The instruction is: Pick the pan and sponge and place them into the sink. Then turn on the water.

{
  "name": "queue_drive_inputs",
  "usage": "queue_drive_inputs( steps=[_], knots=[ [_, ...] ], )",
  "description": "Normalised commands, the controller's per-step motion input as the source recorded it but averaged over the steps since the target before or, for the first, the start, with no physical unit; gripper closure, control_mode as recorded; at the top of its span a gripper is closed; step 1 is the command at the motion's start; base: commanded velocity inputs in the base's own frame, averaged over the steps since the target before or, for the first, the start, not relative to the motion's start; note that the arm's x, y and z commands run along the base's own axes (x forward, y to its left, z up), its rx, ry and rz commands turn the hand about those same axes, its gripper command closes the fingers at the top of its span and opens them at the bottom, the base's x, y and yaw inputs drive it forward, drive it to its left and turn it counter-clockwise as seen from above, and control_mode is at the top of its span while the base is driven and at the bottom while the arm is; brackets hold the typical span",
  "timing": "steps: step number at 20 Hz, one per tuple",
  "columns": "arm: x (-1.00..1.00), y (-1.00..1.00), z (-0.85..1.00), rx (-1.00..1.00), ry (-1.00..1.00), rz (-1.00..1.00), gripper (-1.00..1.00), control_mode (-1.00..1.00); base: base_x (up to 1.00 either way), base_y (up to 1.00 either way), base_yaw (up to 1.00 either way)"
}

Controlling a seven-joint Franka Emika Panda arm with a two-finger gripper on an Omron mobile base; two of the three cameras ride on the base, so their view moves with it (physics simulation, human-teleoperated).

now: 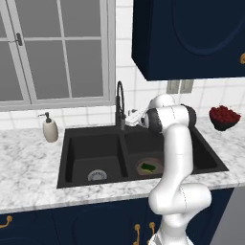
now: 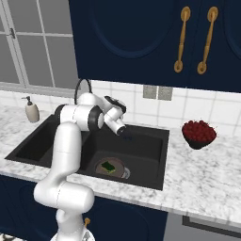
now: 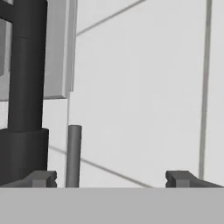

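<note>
The hand [image 3: 109, 178] is spread wide with nothing between its fingertips [image 3: 41, 178], close up to the dark faucet [image 3: 26, 87] and its thin side lever [image 3: 73, 153]. The pan [image 2: 111, 168] lies in the right basin of the black sink [image 2: 150, 136], the sponge [image 2: 109, 166] resting inside it. A bowl of red fruit [image 2: 199, 133] and a soap dispenser [image 1: 49, 128] stand on the marble bench [image 2: 207, 174].
</note>
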Motion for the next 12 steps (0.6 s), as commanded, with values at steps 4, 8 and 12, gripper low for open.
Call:
queue_drive_inputs(
  steps=[4, 8, 12],
  knots=[
    [0.22, 0.17, 0.05, 0.0, 0.0, 0.0, -1.0, -1.0, 0.0, 0.0, 0.0],
    [0.46, 0.02, 0.0, 0.0, 0.0, 0.0, -1.0, -1.0, 0.0, 0.0, 0.0],
    [0.34, 0.29, 0.0, 0.0, 0.0, 0.0, -1.0, -1.0, 0.0, 0.0, 0.0]
  ],
)
